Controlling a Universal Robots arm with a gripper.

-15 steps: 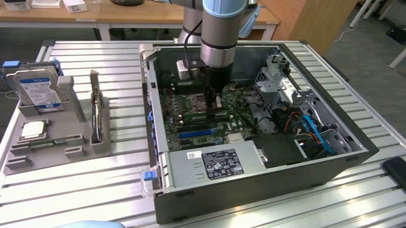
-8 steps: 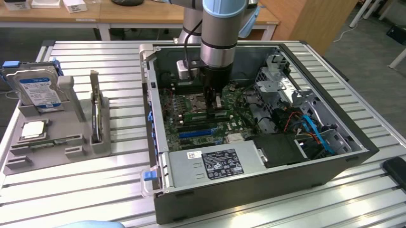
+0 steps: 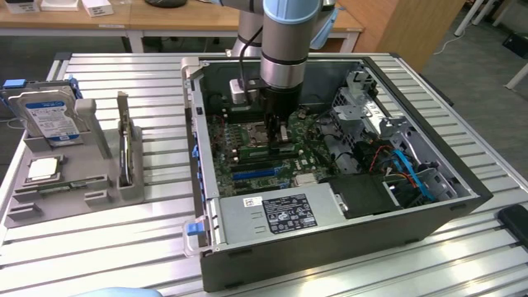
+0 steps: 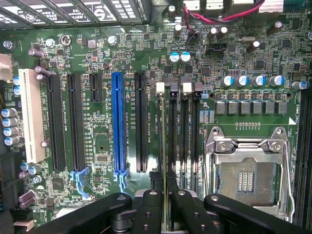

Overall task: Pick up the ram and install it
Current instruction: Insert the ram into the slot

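Observation:
My gripper point(image 3: 279, 127) hangs inside the open computer case point(image 3: 462, 204), low over the motherboard point(image 3: 247, 158). Its fingers point(image 4: 146, 209) stand close together, shut on the ram point(image 4: 166, 183). The ram shows edge-on as a thin strip between them. In the exterior view the ram point(image 3: 281, 137) hangs upright under the fingers, just above the board. The black memory slots point(image 4: 181, 131) with white end latches lie directly beneath, beside the silver processor socket point(image 4: 248, 170). I cannot tell whether the ram's lower edge touches a slot.
A grey parts tray point(image 3: 74, 192) stands at the exterior view's left, holding a hard drive point(image 3: 51, 117), a square silver chip point(image 3: 46, 168) and a narrow upright holder point(image 3: 123, 154). The power supply point(image 3: 281, 213), drive cage point(image 3: 363, 105) and cables point(image 3: 404, 167) crowd the case.

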